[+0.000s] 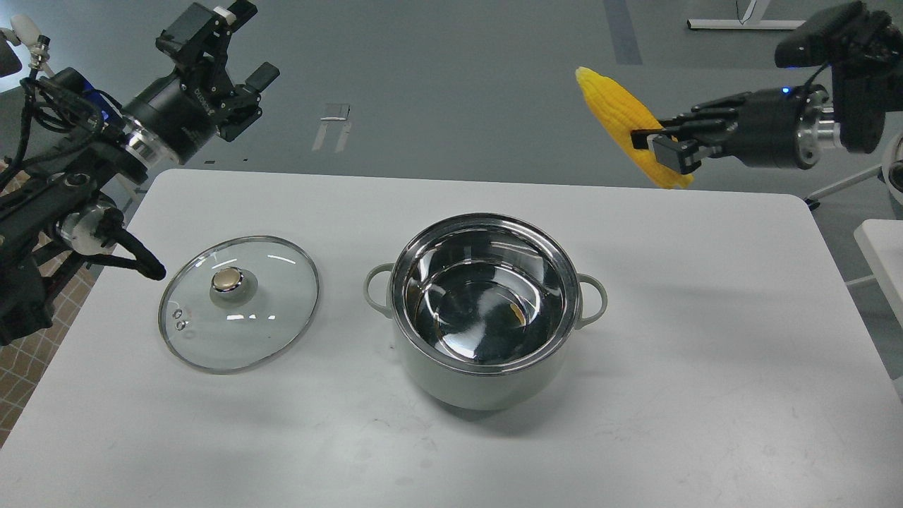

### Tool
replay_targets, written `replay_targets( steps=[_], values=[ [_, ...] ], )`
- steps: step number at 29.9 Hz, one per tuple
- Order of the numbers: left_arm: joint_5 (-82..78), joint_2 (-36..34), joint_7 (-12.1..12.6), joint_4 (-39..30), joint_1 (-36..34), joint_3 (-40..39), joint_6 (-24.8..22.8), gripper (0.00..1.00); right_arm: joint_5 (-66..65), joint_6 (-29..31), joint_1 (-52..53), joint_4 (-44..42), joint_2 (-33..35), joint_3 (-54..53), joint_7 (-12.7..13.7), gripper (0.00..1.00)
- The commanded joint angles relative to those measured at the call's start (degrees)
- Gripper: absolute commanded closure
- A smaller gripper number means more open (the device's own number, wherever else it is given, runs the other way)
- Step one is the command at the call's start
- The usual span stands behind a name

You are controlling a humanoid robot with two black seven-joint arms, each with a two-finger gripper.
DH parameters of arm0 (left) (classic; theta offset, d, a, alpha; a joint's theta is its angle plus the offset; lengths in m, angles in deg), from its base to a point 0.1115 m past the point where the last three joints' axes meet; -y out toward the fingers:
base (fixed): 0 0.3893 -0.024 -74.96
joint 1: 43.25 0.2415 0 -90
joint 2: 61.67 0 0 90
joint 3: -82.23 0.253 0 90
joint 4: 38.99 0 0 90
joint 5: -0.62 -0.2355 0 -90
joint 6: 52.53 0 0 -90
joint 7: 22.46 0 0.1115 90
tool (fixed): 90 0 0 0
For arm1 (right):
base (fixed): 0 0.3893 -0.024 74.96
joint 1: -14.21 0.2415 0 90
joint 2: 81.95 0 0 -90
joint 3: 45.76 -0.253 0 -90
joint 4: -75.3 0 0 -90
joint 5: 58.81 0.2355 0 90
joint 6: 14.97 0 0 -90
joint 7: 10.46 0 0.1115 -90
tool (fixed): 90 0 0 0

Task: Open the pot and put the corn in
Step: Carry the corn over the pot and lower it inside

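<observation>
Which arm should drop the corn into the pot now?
Right. Its gripper already holds the corn above the table, and the pot stands open. The left gripper is empty.

Both arms [77,176] are black with silver wrist rings; loose black cables, small blue lights, perhaps white lettering on the left gripper [243,63].

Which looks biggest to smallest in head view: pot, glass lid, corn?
1. pot, handles included.
2. glass lid, a bit narrower than the pot.
3. corn, in the right hand; it sits farther back, so unsure.
</observation>
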Motion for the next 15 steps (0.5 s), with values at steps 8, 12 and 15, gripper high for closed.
replay_targets(
  steps=[8,12,15],
  values=[
    [0.0,0.78,0.0,0.09,-0.09,0.26,0.38,0.03,2.76,0.57,7.11,1.04,-10.67,9.44,0.01,0.99],
    [0.0,0.96,0.0,0.09,-0.09,0.26,0.38,0.03,2.76,0.57,6.68,4.82,-10.32,14.54,0.01,0.99],
    [0.0,1.31,0.0,0.09,-0.18,0.26,0.38,0.03,2.76,0.57,5.71,4.91,-10.31,16.47,0.01,0.99]
  ],
)
